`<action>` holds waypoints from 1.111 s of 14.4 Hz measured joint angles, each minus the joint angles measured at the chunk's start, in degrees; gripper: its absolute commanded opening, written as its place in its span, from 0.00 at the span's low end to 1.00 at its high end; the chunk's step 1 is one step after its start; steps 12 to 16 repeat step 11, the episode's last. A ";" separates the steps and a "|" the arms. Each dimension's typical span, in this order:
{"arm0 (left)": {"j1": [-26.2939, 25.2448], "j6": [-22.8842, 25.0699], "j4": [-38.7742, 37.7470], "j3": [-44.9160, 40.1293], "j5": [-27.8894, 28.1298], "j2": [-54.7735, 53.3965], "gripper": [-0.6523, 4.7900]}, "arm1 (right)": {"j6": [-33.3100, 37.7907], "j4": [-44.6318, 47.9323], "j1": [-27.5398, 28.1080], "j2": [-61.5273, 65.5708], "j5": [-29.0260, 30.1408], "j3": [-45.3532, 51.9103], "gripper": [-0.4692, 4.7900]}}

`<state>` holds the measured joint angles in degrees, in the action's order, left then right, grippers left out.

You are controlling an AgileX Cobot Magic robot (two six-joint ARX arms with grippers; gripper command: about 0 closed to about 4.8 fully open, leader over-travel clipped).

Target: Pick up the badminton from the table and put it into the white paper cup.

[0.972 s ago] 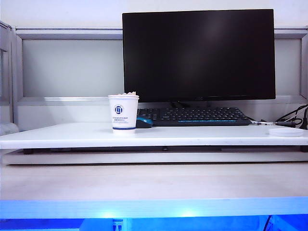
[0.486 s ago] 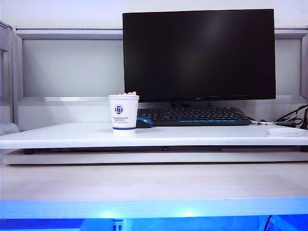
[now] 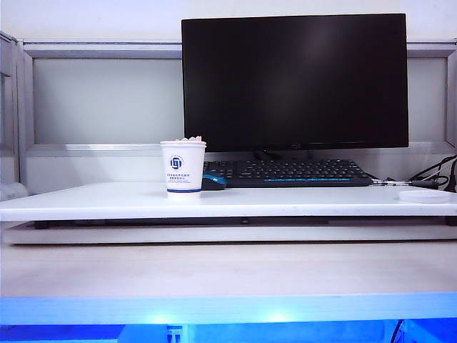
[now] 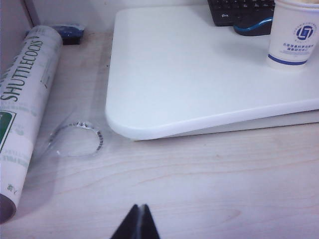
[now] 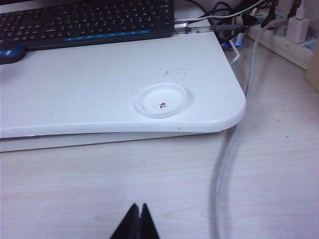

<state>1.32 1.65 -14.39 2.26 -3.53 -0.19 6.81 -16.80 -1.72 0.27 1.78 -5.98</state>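
Monitor (image 3: 294, 80), black and dark, is the biggest thing, at the back behind the black keyboard (image 3: 287, 172). Table (image 3: 300, 201), the raised white slab, carries the keyboard, a blue mouse (image 3: 213, 181), the white paper cup (image 3: 183, 168) and a flat white disc (image 5: 161, 100) marked 76.

Shuttlecock tube (image 4: 24, 109) lies on the wood desk off the slab, well to the side of the left gripper's fingertips, with a clear plastic ring (image 4: 79, 140) between tube and slab corner.

Cup stands upright on the slab, just beside the mouse, well ahead of the left fingers and off to their far side. Badminton (image 3: 190, 139): only the scalloped feather tips show, poking over the cup rim, so it sits inside the cup.

Left gripper (image 4: 138, 221): 2 fingers pressed together, nothing between them, over bare wood desk short of the slab's rounded corner.

Right gripper (image 5: 137, 221): 2 fingers also pressed together, holding nothing, over the wood desk; the disc lies ahead of the tips on the slab, a grey cable (image 5: 234, 134) runs beside them.

Neither arm shows in the exterior view.
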 measured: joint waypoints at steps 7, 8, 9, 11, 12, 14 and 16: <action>0.00 -0.09 -0.02 0.00 0.00 0.00 0.11 | 0.02 -7.48 0.00 0.00 -0.13 1.38 0.08; 0.00 -0.09 0.00 0.00 0.00 0.00 0.11 | 0.02 -7.76 0.00 0.00 -0.20 1.38 0.08; 0.00 -0.09 -0.02 0.00 0.00 0.00 0.11 | 0.02 -7.76 0.00 0.00 -0.20 1.36 0.08; 0.00 -0.09 -0.02 0.00 0.00 0.02 0.11 | 0.02 -7.98 0.00 0.00 -0.20 1.33 0.08; 0.00 -0.09 -0.02 0.00 0.00 0.02 0.11 | 0.02 -7.98 0.00 0.00 -0.20 1.33 0.08; 0.00 -0.09 -0.02 0.00 0.00 0.02 0.11 | 0.02 -7.98 0.00 0.00 -0.20 1.33 0.08; 0.00 -0.09 -0.02 0.00 0.00 0.02 0.11 | 0.02 -7.98 0.00 0.00 -0.20 1.33 0.08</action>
